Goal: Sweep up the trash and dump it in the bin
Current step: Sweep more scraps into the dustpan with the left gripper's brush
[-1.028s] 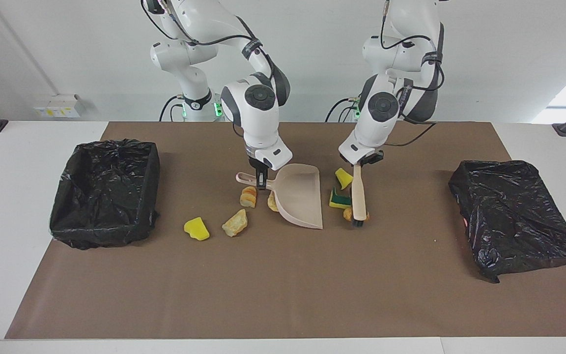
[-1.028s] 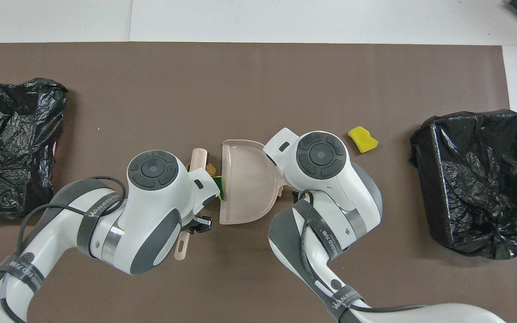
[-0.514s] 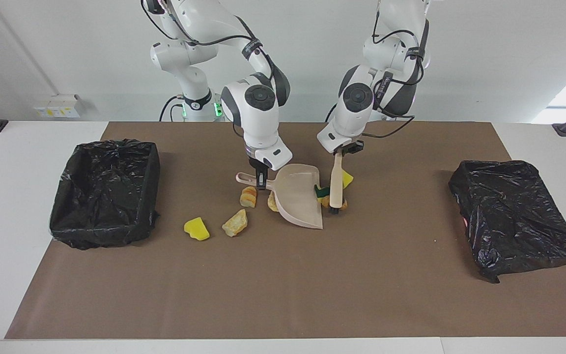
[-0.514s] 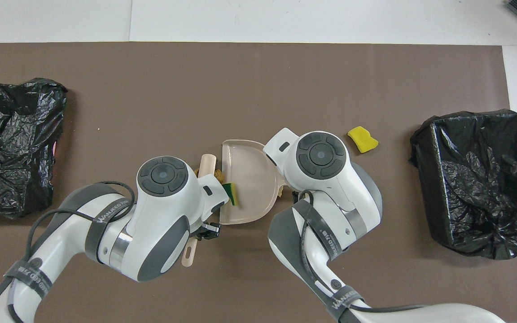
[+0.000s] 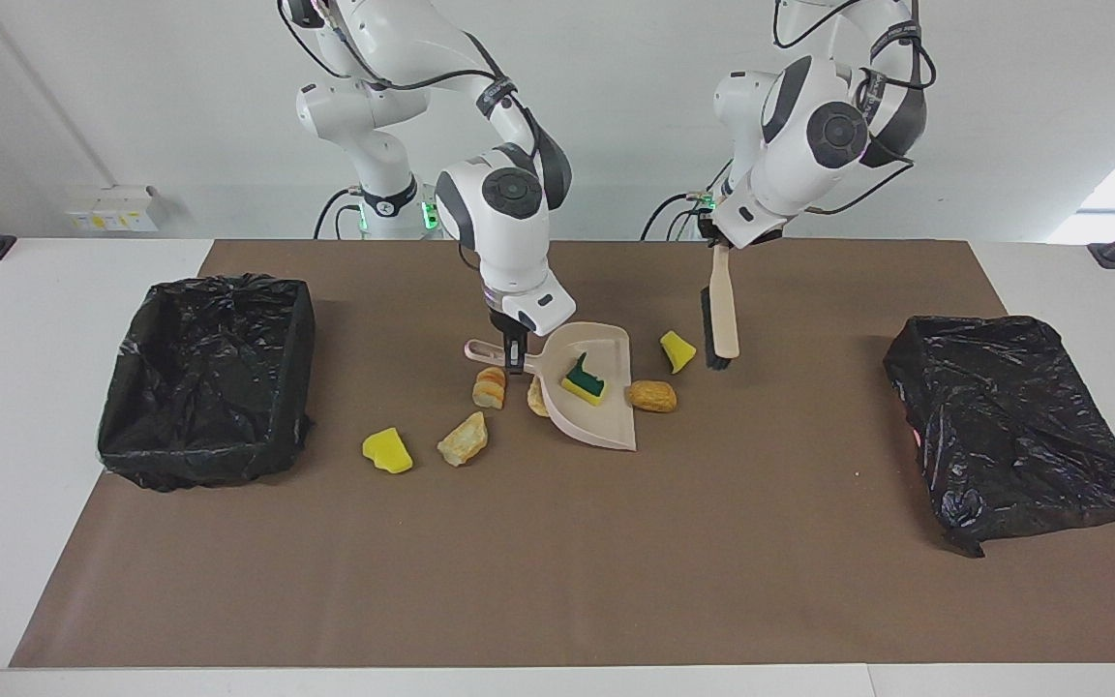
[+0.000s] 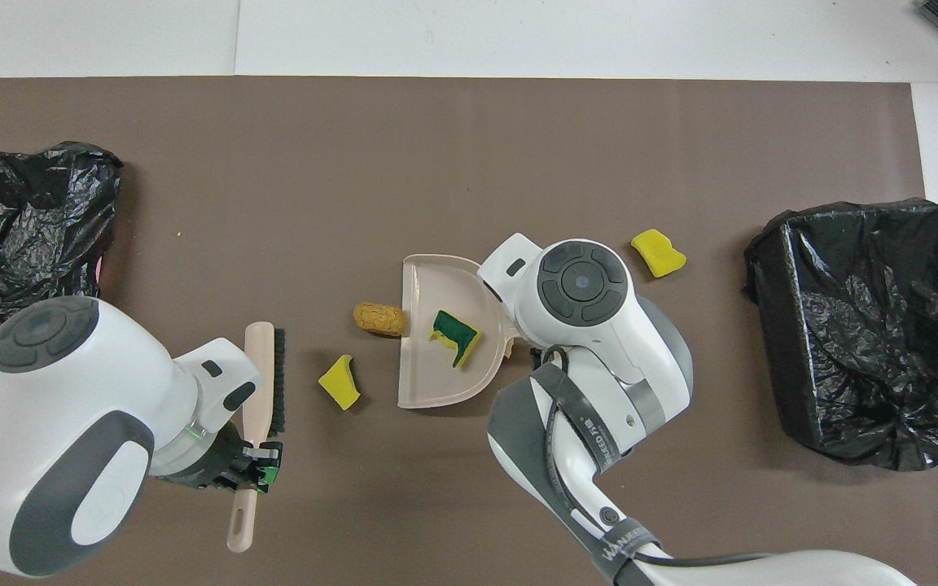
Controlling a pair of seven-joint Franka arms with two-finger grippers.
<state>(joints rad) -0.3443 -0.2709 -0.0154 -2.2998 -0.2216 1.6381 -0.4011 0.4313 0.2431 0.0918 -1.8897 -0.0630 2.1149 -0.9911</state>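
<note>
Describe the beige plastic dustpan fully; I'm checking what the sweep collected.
The beige plastic dustpan lies flat on the brown mat, mid-table. The right gripper is shut on its short handle. Its straight open edge faces the left arm's end. Inside rests one green-backed yellow sponge chunk; a tan bread-like lump sits at the lip.

Bread lump (image 5: 651,395) blocks the dustpan (image 5: 606,418) mouth; mat (image 5: 557,561) stays open.

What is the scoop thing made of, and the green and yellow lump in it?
The dustpan looks like smooth beige plastic: one thin, moulded, matte shell. The green-backed lump seems to be foam sponge with a rough green scouring layer.
</note>
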